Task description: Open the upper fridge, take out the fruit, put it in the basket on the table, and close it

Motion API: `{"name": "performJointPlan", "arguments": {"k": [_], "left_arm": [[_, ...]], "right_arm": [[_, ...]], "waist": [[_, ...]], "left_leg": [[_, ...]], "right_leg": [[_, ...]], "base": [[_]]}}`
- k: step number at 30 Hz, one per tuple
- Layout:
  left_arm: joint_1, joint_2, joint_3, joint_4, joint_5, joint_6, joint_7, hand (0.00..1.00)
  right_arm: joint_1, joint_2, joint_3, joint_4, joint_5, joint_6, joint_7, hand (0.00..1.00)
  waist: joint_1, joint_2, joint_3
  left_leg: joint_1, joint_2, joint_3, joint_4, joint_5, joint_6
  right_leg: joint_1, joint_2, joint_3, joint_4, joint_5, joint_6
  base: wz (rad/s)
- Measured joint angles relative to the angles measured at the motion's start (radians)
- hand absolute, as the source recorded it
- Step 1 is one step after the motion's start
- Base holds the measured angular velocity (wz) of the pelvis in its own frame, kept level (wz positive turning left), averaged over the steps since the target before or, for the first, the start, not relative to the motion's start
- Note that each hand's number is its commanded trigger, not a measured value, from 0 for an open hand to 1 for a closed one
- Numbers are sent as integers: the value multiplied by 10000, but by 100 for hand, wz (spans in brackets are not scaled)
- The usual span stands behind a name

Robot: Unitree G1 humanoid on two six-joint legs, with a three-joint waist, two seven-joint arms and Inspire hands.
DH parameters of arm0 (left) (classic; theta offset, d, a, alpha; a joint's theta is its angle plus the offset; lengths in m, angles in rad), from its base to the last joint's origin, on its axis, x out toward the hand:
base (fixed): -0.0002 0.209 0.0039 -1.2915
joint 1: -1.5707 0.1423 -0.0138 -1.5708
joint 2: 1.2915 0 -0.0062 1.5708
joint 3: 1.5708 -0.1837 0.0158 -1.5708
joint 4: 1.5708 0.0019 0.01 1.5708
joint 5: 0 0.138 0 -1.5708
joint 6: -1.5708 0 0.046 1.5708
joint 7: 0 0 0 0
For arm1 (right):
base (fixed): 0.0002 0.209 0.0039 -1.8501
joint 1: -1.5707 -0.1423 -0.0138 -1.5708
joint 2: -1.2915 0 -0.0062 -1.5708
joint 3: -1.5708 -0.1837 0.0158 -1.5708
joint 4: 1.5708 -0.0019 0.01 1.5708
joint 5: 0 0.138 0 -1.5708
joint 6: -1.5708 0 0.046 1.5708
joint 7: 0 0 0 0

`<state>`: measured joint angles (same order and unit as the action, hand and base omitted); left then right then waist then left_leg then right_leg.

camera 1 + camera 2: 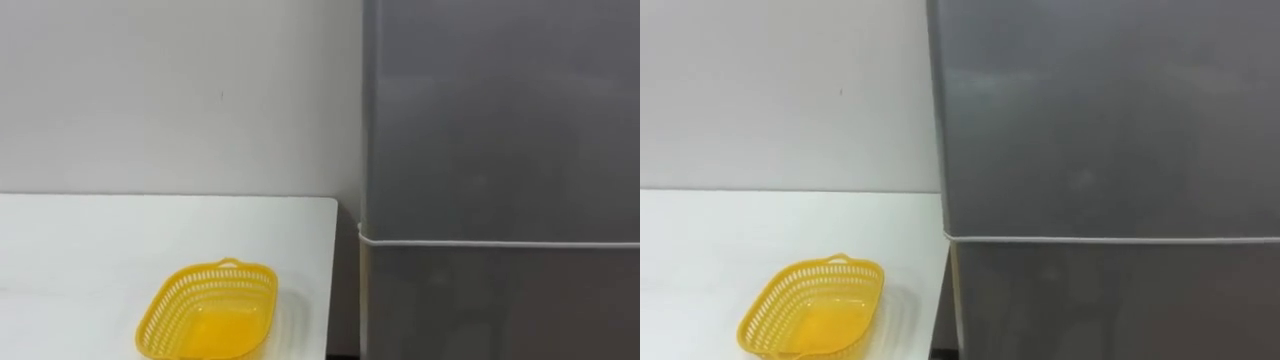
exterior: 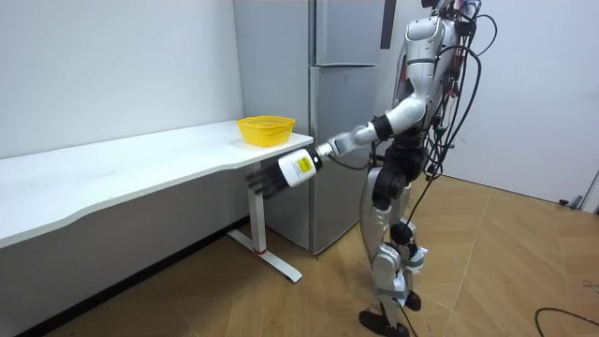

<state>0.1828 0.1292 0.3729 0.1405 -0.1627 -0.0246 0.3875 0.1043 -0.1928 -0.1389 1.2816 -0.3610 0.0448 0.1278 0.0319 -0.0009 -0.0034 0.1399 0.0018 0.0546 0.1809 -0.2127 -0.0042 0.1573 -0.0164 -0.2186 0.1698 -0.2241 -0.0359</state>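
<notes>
At the fridge [image 1: 500, 120] the robot stands | upper door [image 1: 500, 100] closed | fridge just right of tabletop [image 1: 100, 240] | yellow basket [image 1: 210, 310] on tabletop | left robot hand [image 2: 270, 177] held out below tabletop edge, state unreadable

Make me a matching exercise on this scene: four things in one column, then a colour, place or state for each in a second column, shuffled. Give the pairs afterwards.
Things
1. basket
2. table
3. fridge
4. left hand

Descriptions
A. grey, both doors shut
B. held out low towards the table's end, in the room view
C. yellow, empty, standing on the table near the fridge
D. white, running along the wall

Pairs: 1-C; 2-D; 3-A; 4-B
</notes>
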Motion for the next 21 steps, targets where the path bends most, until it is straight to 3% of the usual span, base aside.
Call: {"name": "performJointPlan", "arguments": {"k": [2,3,8,15,21], "left_arm": [[8,15,-7,-1772,70,-76,264,0],[-6,68,-16,-2521,81,-281,423,0],[-13,153,-32,-4349,195,-804,968,0],[-135,149,-189,-5579,128,-1301,1000,0],[-325,170,-932,-6117,-982,-1455,-143,0]], "right_arm": [[31,0,15,24,-17,-4,97,0],[39,-3,9,37,-7,0,105,0],[159,-3,132,145,-3,-21,164,0],[151,5,394,602,68,-163,173,0],[140,100,410,753,-68,-318,368,0]], "waist": [[4,-75,20],[3,-106,23],[2,-134,25],[-102,-109,92],[-397,-196,132]], "left_leg": [[-7,-6,-10,12,0,0],[0,-8,-9,11,0,0],[61,-8,-26,16,0,0],[1,-3,-89,25,0,1],[62,-6,-65,17,1,1]], "right_leg": [[-7,-1,9,-11,-3,3],[-9,-2,7,-11,-4,4],[24,-3,7,6,-3,5],[5,3,-30,-51,-5,0],[94,9,-15,2,-3,3]], "base": [[0],[0],[0],[4],[0]]}}
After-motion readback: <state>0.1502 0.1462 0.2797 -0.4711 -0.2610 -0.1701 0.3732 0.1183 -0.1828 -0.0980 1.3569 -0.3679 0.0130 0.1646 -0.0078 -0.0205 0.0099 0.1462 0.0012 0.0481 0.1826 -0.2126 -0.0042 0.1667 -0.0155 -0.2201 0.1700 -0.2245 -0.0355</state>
